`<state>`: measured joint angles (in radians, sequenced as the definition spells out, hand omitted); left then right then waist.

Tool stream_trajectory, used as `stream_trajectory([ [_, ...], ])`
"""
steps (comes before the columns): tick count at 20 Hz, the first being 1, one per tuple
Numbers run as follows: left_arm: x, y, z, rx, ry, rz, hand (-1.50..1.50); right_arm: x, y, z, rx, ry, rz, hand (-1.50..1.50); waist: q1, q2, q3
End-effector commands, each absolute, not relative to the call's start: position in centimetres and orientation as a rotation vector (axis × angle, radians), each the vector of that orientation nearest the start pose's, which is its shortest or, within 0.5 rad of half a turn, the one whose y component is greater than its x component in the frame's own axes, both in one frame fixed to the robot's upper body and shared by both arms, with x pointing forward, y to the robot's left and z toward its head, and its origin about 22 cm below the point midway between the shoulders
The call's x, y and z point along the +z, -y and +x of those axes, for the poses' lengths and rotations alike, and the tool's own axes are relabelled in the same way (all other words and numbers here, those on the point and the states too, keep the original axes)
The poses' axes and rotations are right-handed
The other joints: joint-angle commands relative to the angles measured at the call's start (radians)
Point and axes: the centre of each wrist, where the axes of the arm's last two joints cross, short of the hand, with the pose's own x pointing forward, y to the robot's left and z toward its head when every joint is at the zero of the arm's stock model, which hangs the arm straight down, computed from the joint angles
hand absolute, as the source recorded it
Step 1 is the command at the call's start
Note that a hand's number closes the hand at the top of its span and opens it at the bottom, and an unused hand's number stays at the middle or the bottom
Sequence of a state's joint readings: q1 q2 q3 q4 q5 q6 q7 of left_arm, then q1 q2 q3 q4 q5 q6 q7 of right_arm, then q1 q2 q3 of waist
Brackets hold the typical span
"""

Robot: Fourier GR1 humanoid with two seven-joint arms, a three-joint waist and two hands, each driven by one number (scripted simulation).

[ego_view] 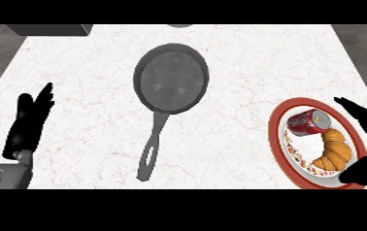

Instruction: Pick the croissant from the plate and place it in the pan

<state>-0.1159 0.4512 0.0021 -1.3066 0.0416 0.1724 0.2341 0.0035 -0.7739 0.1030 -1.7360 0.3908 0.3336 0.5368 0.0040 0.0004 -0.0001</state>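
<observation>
The croissant [334, 152] lies on the plate [281, 116] beside a toppled can [309, 122], ungrasped. The right hand [355, 112], fingers extended, reaches in at the plate's right side to pick up the croissant. The pan [171, 78] sits well apart; the left hand [28, 121] rests open on the surface [86, 70].

Right hand [356, 142]: you get only black slivers at the right edge, most of it cut off, so finger posture can't be told. It covers the outer rim of the plate [281, 114] and meets the near tip of the croissant [335, 151] (whether it touches, unclear). Can [308, 122] label too small to read. Left hand [27, 123]: forearm cut by the lower-left corner. Grey round thing [180, 25] at the top edge, mostly cropped, not identifiable.
</observation>
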Motion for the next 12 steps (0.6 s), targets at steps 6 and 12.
stream_trajectory([
  [6,-0.2,-34.6,27.1,-0.092,1.220,0.510,0.00,8.8,34.3,24.9,1.038,0.766,-0.864,-1.50,-0.003,0.000,0.000],
  [12,1.3,-33.9,26.7,-0.095,1.200,0.495,0.00,8.3,34.8,24.4,1.057,0.747,-0.826,-1.50,-0.003,-0.001,0.000],
])
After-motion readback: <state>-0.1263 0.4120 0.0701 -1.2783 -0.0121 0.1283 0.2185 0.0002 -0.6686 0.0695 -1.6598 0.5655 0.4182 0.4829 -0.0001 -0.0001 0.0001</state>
